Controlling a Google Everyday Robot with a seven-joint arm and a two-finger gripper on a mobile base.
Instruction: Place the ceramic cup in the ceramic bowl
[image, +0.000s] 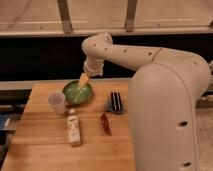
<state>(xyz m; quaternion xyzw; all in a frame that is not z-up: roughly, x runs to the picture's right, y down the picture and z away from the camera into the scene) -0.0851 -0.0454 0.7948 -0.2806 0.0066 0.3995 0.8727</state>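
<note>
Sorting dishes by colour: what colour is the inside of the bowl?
Glossy green; the camera view shows the bowl best, gripper over its far edge.
</note>
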